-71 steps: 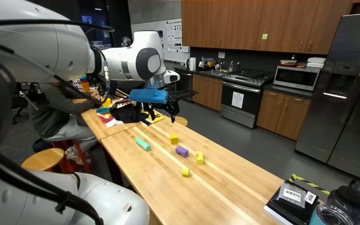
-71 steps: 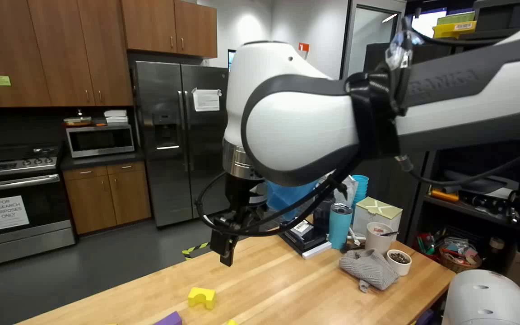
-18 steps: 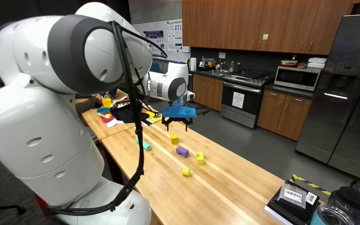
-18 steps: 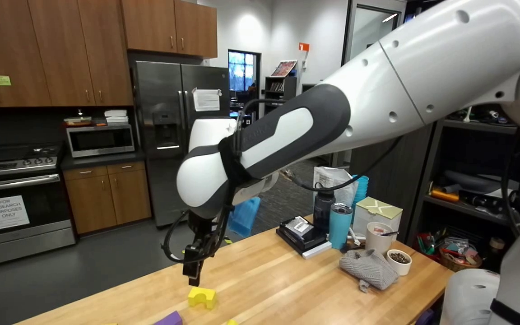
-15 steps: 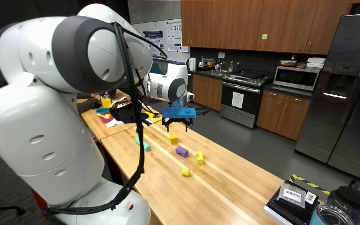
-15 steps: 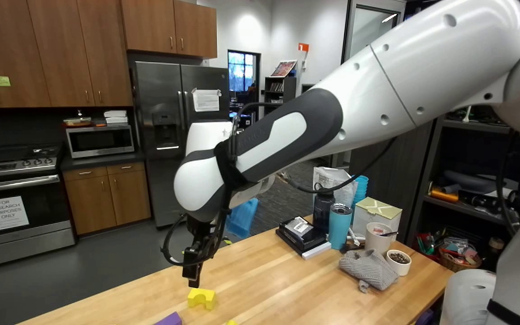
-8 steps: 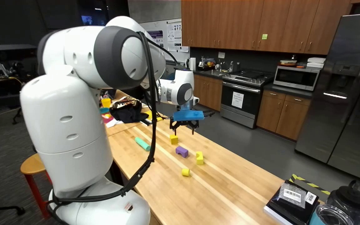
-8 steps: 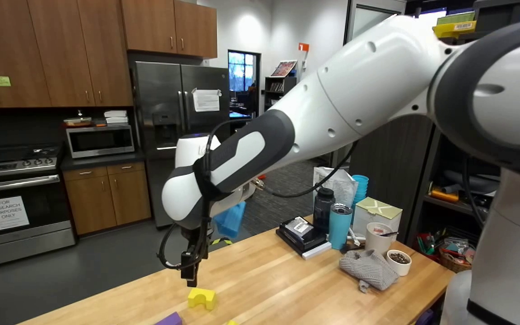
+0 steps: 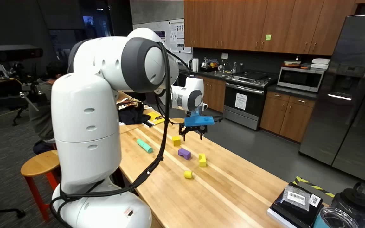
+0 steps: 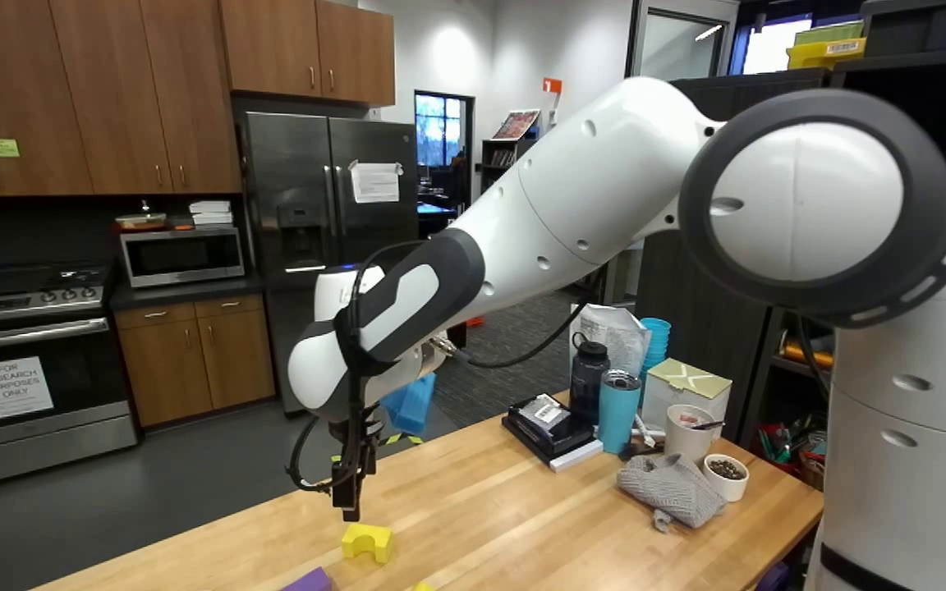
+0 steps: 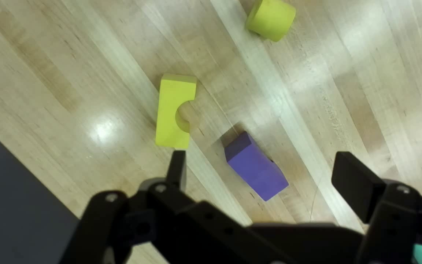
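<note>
Jaws: spread wide, nothing held, above tabletop (image 11: 104, 73) | purple arch block (image 11: 259, 171): wrist view, lower right of frame centre, seen between the fingertips (image 11: 355, 179) but lower than them; long axis upper left to lower right, oblique to closing line | yellow arch block (image 11: 170, 112): upper left of it

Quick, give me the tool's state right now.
Tool: open, fingers apart, holding nothing; it hovers above the rectangular, pale striped wooden table.

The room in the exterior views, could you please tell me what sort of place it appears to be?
Most likely a research lab's kitchen area: there is a double-door refrigerator, and the range bears a sign reading "FOR RESEARCH PURPOSES ONLY".
</note>
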`<state>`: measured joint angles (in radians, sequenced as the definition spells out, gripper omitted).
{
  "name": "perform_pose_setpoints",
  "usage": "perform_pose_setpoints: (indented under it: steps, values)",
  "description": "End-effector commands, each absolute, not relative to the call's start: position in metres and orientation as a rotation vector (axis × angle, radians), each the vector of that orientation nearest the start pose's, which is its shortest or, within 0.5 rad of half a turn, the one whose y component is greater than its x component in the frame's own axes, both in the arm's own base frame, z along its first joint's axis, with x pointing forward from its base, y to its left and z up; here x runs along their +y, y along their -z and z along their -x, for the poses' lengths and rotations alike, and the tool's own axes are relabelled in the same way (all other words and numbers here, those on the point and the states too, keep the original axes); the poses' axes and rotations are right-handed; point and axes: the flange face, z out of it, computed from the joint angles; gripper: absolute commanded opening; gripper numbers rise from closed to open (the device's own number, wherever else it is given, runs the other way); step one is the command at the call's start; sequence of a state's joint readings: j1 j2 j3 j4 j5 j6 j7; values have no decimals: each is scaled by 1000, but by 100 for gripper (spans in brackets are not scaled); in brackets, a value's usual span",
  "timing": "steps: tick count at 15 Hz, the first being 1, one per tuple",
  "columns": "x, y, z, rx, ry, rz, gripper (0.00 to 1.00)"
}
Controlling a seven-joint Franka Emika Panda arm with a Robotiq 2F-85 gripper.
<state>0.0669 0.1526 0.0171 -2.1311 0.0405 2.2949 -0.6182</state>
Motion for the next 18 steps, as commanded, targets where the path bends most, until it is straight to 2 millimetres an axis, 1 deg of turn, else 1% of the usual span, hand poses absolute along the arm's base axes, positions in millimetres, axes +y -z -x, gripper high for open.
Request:
perform_pose_setpoints:
  steps: [1, 10, 18]
  values:
    - [39, -327, -575, -1052, 10, 2919, 100]
    - [23, -289, -583, -1036, -59, 2884, 100]
    - [13, -263, -586, -1029, -112, 2858, 100]
